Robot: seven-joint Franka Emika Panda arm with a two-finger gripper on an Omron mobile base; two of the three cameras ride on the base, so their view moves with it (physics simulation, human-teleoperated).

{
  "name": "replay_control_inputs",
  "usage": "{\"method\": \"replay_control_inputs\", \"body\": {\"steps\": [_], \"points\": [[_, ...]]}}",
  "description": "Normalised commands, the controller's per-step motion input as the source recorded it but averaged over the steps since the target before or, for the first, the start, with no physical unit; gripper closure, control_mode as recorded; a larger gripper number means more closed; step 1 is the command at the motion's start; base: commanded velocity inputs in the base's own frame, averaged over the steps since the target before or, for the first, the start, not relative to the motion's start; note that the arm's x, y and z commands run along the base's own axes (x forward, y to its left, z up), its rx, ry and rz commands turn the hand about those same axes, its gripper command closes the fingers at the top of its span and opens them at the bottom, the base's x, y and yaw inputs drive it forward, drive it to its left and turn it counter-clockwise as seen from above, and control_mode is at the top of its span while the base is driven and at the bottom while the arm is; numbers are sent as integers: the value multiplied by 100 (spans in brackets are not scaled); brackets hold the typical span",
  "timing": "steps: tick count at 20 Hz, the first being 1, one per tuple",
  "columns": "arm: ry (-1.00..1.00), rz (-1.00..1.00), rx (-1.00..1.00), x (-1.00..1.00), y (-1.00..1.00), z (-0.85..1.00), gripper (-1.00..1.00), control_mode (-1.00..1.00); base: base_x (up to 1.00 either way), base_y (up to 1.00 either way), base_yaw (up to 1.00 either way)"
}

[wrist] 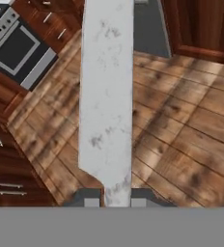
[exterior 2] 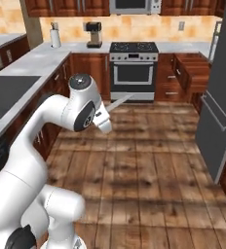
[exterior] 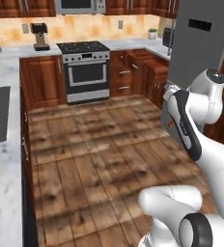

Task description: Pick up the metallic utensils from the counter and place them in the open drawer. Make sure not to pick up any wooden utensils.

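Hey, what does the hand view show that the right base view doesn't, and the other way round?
Hand view: a close look at the gripper shut on the base of the flat silver-grey metal knife. Right base view: the black coffee maker, the white paper towel roll and the silver microwave above the range. Both: the knife, the steel oven range and the brown wooden plank floor.
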Motion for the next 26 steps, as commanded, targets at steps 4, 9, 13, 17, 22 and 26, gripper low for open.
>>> {"method": "replay_control_inputs", "body": {"steps": [4, 9, 13, 17, 22, 26], "points": [[0, 0, 0, 0, 0, 0, 100, 100, 100, -20, 12], [0, 0, 0, 0, 0, 0, 100, 100, 100, -35, 0], [0, 0, 0, 0, 0, 0, 100, 100, 100, -30, 0], [0, 0, 0, 0, 0, 0, 100, 100, 100, -22, -6], [0, 0, 0, 0, 0, 0, 100, 100, 100, -14, -26], [0, 0, 0, 0, 0, 0, 100, 100, 100, -7, -38]]}}
